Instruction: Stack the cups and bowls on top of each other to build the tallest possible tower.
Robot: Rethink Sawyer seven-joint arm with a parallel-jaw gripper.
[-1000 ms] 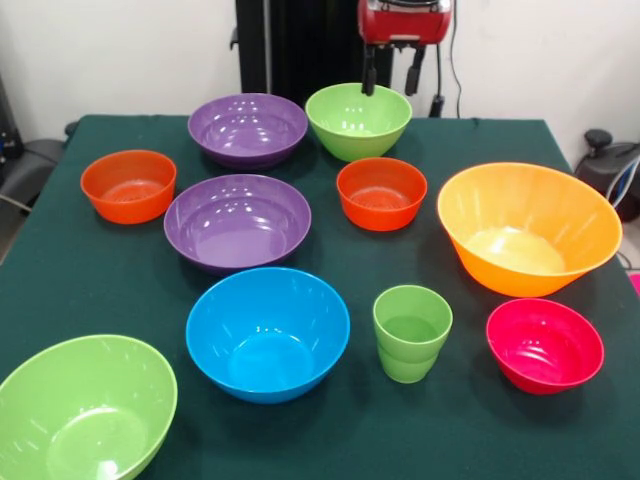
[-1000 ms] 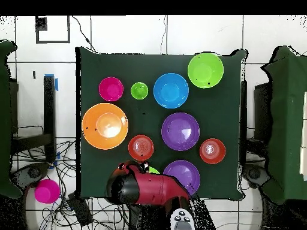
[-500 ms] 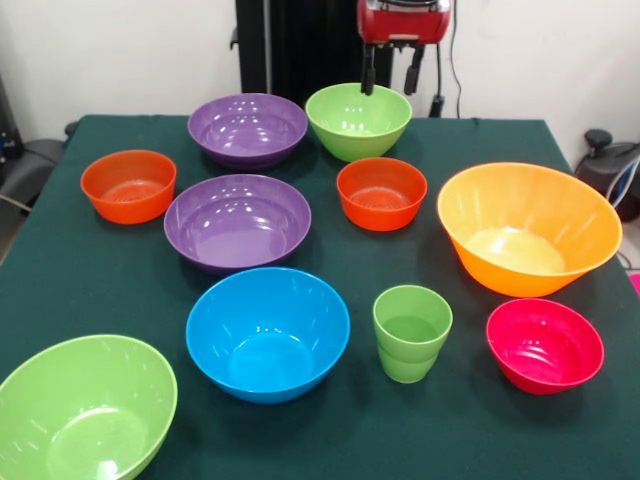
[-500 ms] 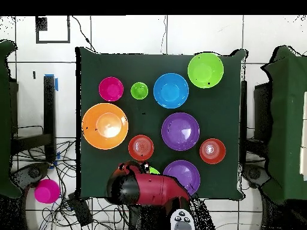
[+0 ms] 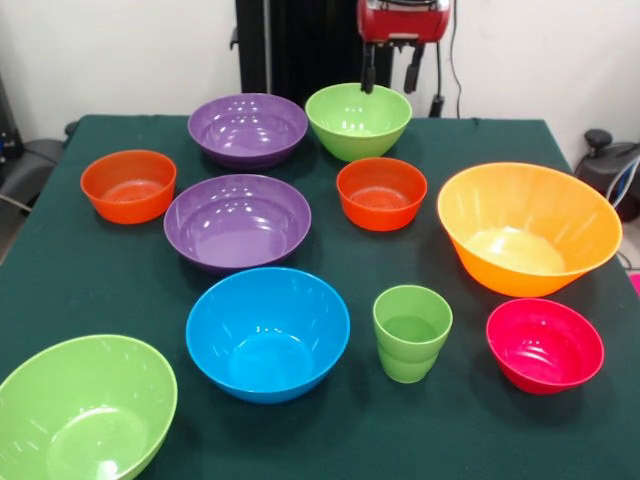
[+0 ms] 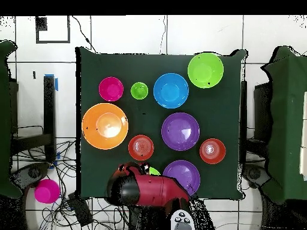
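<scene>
Nothing stacked yet, all pieces sit apart on the dark green worktop (image 5: 560, 400). Large orange bowl (image 5: 528, 228) is the biggest, at the right in the front view, at the left in the overhead. Next, near lime-green bowl (image 5: 85, 408), cut by the front view's bottom-left corner but whole in the overhead at its top right. Blue bowl (image 5: 267, 333) sits just beside the light-green cup (image 5: 411, 333). Middle purple bowl (image 5: 237, 221) is central, far purple bowl (image 5: 247, 129) behind it, just beside the far lime-green bowl (image 5: 358, 120). That far lime-green bowl is whole in the front view; overhead, only a sliver shows past the red arm (image 6: 150, 188). Pink-red bowl (image 5: 545, 344) sits near the cup's right in the front view. Two small orange-red bowls: left one (image 5: 128, 184) by the worktop's left edge, middle one (image 5: 381, 192) between the middle purple bowl and the orange. Gripper (image 5: 391, 72) hangs over the far lime-green bowl's rim, its fingers (image 5: 413, 72) spread apart and empty, seen clearly in the front view. Overhead shows a pink object (image 6: 46, 191) on the floor off the worktop.
</scene>
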